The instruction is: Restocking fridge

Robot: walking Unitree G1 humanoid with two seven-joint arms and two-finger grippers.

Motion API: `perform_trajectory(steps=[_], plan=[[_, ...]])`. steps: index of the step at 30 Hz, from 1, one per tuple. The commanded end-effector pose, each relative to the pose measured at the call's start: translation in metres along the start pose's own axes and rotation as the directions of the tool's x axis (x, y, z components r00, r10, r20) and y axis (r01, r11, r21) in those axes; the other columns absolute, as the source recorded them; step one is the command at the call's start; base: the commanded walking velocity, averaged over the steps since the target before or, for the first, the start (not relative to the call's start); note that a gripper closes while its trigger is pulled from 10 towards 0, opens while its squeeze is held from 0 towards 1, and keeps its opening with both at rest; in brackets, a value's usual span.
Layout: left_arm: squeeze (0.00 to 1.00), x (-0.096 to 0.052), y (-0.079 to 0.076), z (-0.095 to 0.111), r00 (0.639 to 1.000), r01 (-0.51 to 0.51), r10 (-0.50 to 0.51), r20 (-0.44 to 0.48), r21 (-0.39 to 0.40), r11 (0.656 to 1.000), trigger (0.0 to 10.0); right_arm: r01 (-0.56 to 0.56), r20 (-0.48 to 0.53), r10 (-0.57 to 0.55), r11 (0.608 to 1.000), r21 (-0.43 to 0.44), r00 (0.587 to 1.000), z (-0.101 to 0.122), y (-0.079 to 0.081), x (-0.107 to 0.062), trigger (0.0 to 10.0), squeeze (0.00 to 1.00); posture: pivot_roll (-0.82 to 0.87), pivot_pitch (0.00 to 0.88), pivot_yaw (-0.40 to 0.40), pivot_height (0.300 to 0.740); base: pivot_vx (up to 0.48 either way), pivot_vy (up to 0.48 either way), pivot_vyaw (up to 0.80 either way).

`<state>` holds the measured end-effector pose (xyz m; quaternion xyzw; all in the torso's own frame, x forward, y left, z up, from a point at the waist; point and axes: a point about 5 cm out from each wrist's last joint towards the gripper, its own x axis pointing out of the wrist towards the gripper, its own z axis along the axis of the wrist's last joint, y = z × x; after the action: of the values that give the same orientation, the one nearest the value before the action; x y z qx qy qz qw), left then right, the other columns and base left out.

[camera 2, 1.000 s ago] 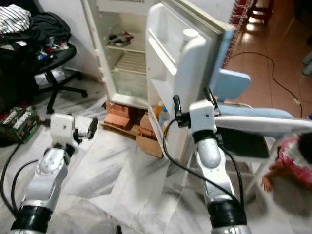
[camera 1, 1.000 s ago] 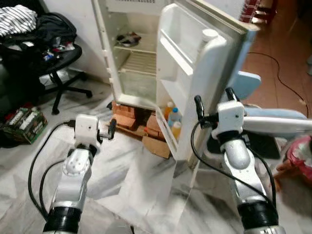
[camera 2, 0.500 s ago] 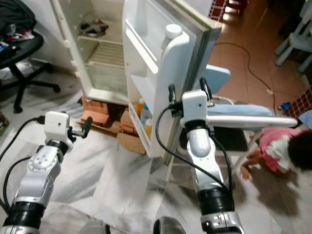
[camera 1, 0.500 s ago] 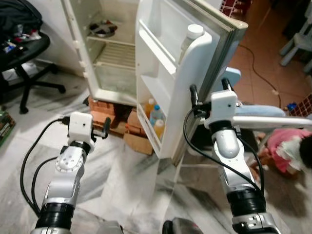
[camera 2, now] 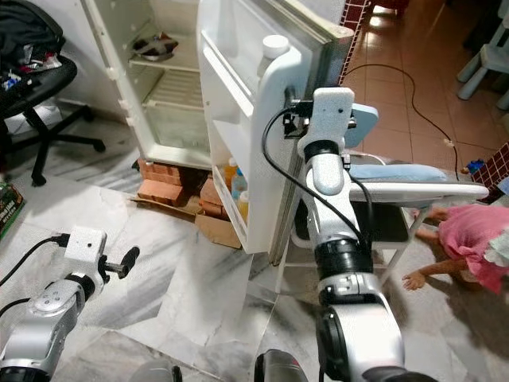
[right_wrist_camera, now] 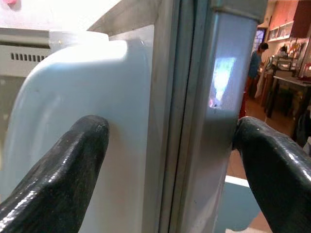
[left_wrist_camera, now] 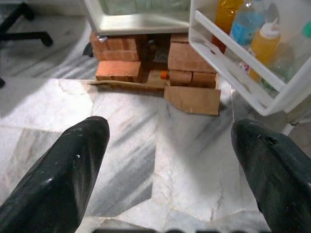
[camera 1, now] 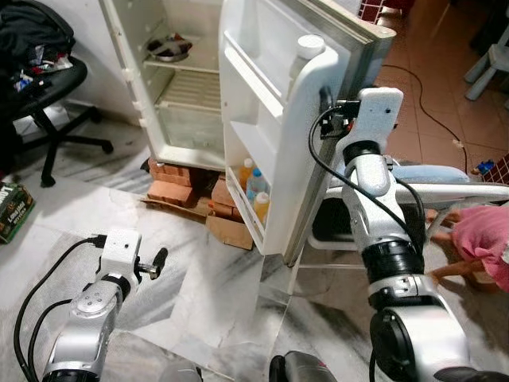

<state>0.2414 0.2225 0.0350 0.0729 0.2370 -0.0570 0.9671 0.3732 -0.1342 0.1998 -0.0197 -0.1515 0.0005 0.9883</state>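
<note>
The white fridge [camera 1: 183, 87] stands open, a dish on its upper wire shelf. Its door [camera 1: 270, 119] is swung out toward me. The door's bottom rack holds an orange, a blue and a yellow bottle [camera 1: 254, 187]; a white-capped bottle [camera 1: 306, 52] stands in the top rack. My right gripper [camera 1: 338, 95] is raised at the door's free edge. In the right wrist view its open fingers [right_wrist_camera: 73, 170] straddle that edge, one on the white inner liner, one on the outer side. My left gripper [camera 1: 155, 263] hangs low and open over the marble floor, holding nothing.
Red bricks [camera 1: 183, 187] and a cardboard piece [camera 1: 231, 231] lie under the fridge. A black office chair [camera 1: 48, 87] stands at left, a green box [camera 1: 12, 211] beside it. A white chair [camera 1: 445, 179] and a person in pink [camera 1: 477, 247] are at right.
My right gripper has risen and moved in onto the door's edge, which now sits between its fingers. The left arm has dropped lower. The camera has shifted slightly.
</note>
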Motion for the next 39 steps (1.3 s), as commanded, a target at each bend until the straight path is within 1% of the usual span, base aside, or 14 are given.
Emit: perform_trajectory(steps=[1,4,6,7,9,10,11,16,18,20,25,30,33,39], plan=[[0.00,0.000,-0.002,0.003,1.000,0.002,-0.002,0.001,0.015,1.000,10.0,-0.030,0.012,0.030,0.999,0.017,0.999,0.007,0.009,0.007,10.0,0.00,0.09,0.087,-0.041,0.740,0.000,0.000,0.00],[0.00,0.001,-0.006,0.006,1.000,0.017,-0.018,0.015,0.025,1.000,10.0,-0.120,0.018,0.119,0.984,0.128,0.993,0.012,0.020,0.011,10.0,0.00,0.09,0.086,-0.046,0.740,0.000,0.000,0.00],[0.00,-0.001,-0.007,0.008,1.000,0.026,-0.027,0.014,0.023,0.999,10.0,-0.362,0.094,0.351,0.878,0.312,0.932,0.024,0.042,0.004,10.0,0.00,0.09,0.086,-0.048,0.740,0.000,0.000,0.00],[0.00,-0.001,-0.007,0.008,1.000,0.026,-0.027,0.014,0.023,0.999,10.0,-0.362,0.094,0.351,0.878,0.312,0.932,0.024,0.042,0.004,10.0,0.00,0.09,0.086,-0.048,0.740,0.000,0.000,0.00],[0.00,-0.001,-0.005,0.009,1.000,0.021,-0.022,0.013,0.017,1.000,10.0,-0.695,0.281,0.643,0.594,0.405,0.713,0.047,0.057,-0.033,10.0,0.00,0.08,0.088,-0.045,0.740,0.000,0.000,0.00],[0.00,-0.001,-0.005,0.009,1.000,0.021,-0.022,0.013,0.017,1.000,10.0,-0.695,0.281,0.643,0.594,0.405,0.713,0.047,0.057,-0.033,10.0,0.00,0.08,0.088,-0.045,0.740,0.000,0.000,0.00],[0.00,0.000,-0.005,0.010,1.000,0.017,-0.017,0.014,-0.004,1.000,10.0,-0.717,0.284,0.670,0.555,0.421,0.686,0.045,0.053,-0.042,10.0,0.00,0.07,0.088,-0.042,0.740,0.000,0.000,0.00],[0.00,0.004,-0.007,0.015,0.999,0.025,-0.024,0.027,-0.013,1.000,10.0,-0.668,0.160,0.667,0.636,0.387,0.728,0.015,0.032,-0.052,10.0,0.00,0.06,0.088,-0.037,0.740,0.000,0.000,0.00],[0.00,0.005,-0.007,0.018,0.999,0.027,-0.027,0.033,0.001,1.000,10.0,-0.643,0.047,0.671,0.685,0.343,0.740,-0.004,0.015,-0.065,10.0,0.00,0.06,0.088,-0.030,0.740,0.000,0.000,0.00],[0.00,0.005,-0.007,0.019,0.999,0.028,-0.028,0.036,0.003,1.000,10.0,-0.629,0.013,0.665,0.700,0.338,0.747,-0.009,0.012,-0.070,10.0,0.00,0.06,0.088,-0.028,0.740,0.000,0.000,0.00],[0.00,0.006,-0.006,0.023,0.997,0.028,-0.028,0.065,-0.007,1.000,10.0,-0.607,-0.055,0.647,0.738,0.295,0.760,-0.022,0.014,-0.079,10.0,0.00,0.06,0.089,-0.025,0.740,0.000,0.000,0.00],[0.00,0.005,0.005,0.047,0.969,-0.085,0.103,0.225,-0.086,0.993,10.0,-0.612,-0.128,0.638,0.767,0.192,0.759,-0.042,0.028,-0.102,10.0,0.00,0.06,0.085,-0.030,0.740,0.000,0.000,0.00],[0.00,0.006,0.005,0.049,0.964,-0.087,0.110,0.243,-0.106,0.991,10.0,-0.479,-0.174,0.501,0.865,0.151,0.848,-0.052,0.022,-0.105,10.0,0.00,0.05,0.078,-0.038,0.740,0.000,0.000,0.00],[0.00,0.008,-0.002,0.048,0.966,-0.077,0.102,0.236,-0.116,0.990,10.0,-0.229,-0.195,0.254,0.963,0.139,0.947,-0.057,0.003,-0.105,10.0,0.00,0.04,0.065,-0.038,0.740,0.000,0.000,0.00]])
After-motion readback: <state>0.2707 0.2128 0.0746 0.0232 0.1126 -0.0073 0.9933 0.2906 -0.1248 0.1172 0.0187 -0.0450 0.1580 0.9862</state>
